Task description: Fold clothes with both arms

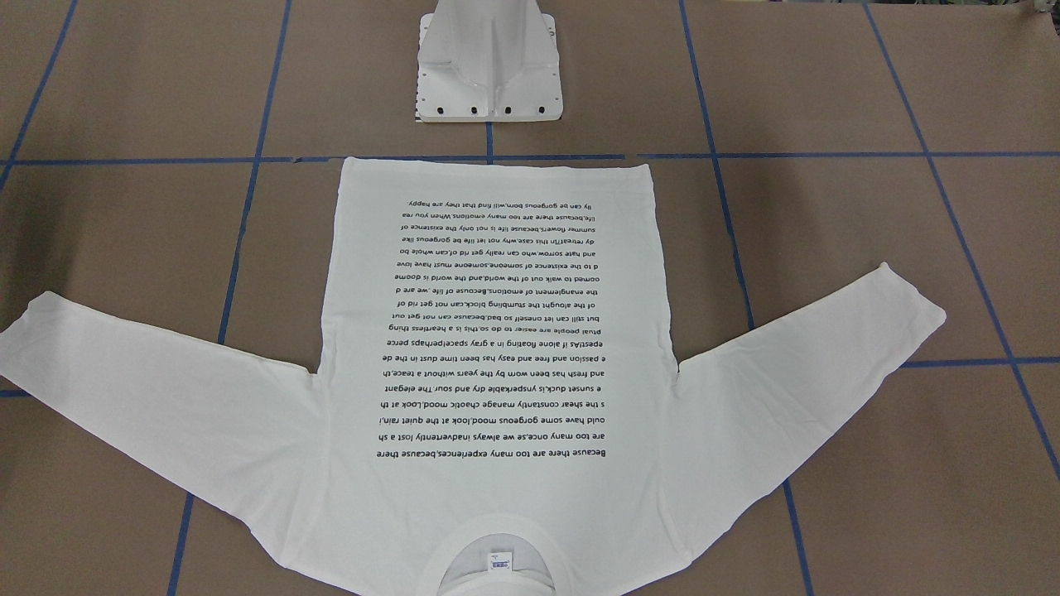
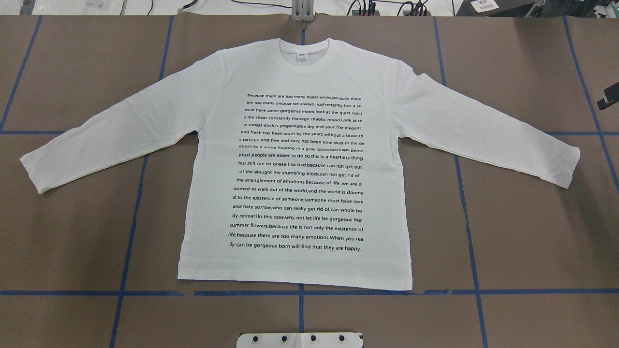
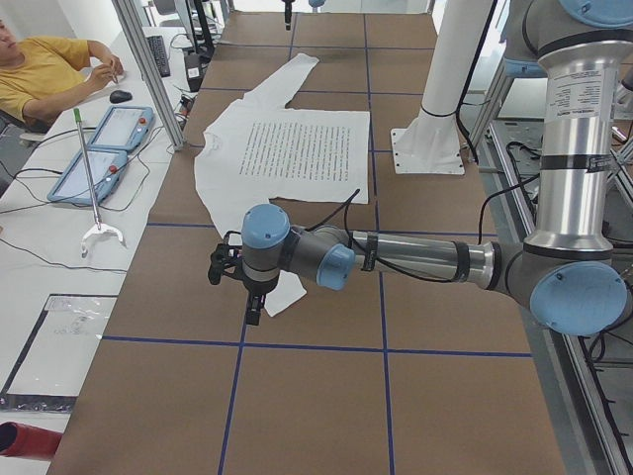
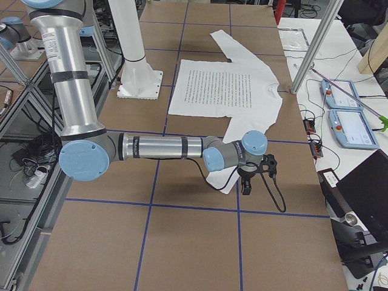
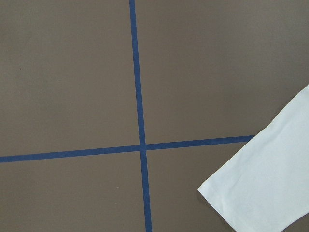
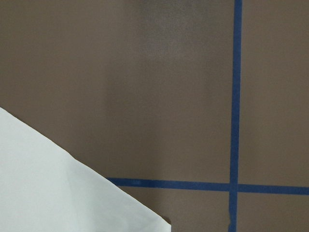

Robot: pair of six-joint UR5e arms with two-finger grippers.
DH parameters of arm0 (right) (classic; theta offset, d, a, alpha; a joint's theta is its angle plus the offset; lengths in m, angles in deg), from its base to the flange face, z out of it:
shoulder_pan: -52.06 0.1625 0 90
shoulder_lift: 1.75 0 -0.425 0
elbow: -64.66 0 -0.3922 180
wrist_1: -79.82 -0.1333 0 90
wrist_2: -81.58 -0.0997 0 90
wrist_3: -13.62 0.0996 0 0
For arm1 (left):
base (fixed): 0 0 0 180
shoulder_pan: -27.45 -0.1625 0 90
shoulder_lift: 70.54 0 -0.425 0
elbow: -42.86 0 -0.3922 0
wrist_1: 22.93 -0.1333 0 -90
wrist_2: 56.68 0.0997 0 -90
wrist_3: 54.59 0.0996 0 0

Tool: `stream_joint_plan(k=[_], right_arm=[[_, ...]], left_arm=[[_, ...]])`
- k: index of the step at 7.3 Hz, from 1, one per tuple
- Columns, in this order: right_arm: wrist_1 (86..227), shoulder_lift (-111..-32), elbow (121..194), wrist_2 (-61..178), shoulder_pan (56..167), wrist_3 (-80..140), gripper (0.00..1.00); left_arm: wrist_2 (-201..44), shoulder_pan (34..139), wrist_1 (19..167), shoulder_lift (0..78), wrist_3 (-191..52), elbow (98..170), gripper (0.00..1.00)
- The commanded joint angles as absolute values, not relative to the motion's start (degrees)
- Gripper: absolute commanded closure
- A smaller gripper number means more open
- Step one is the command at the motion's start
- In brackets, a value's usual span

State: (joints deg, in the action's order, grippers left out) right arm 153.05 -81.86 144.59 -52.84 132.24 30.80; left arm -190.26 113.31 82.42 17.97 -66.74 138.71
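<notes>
The white long-sleeved shirt (image 2: 300, 169) lies flat on the brown table, text side up, sleeves spread and collar away from the robot; it also shows in the front view (image 1: 497, 372). The left arm reaches low over the table, its gripper (image 3: 254, 309) above the left cuff (image 5: 260, 183). The right arm does the same, its gripper (image 4: 248, 185) just beyond the right cuff (image 6: 48, 179). A black bit at the overhead's right edge (image 2: 608, 96) may be the right gripper. No fingers show in the wrist views, but both grippers are open.
The white pedestal base (image 1: 489, 66) stands just behind the shirt's hem. Blue tape lines (image 2: 300, 293) grid the table. An operator (image 3: 40, 69) sits at a side desk with teach pendants (image 3: 104, 148) beyond the far edge.
</notes>
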Motion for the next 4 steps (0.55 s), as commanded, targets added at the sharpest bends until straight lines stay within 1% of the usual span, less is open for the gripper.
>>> stream_joint_plan(k=[1,4], right_arm=[[150.1,-82.5,144.5,-52.4,132.4,32.0,0.00],[148.0,-82.6,144.2,-52.5,132.1,32.1,0.00]], left_arm=[[-190.4,113.4,83.1,17.4,-66.3,140.2,0.00],[-190.8,113.0,83.3,17.5,-66.3,141.1,0.00]])
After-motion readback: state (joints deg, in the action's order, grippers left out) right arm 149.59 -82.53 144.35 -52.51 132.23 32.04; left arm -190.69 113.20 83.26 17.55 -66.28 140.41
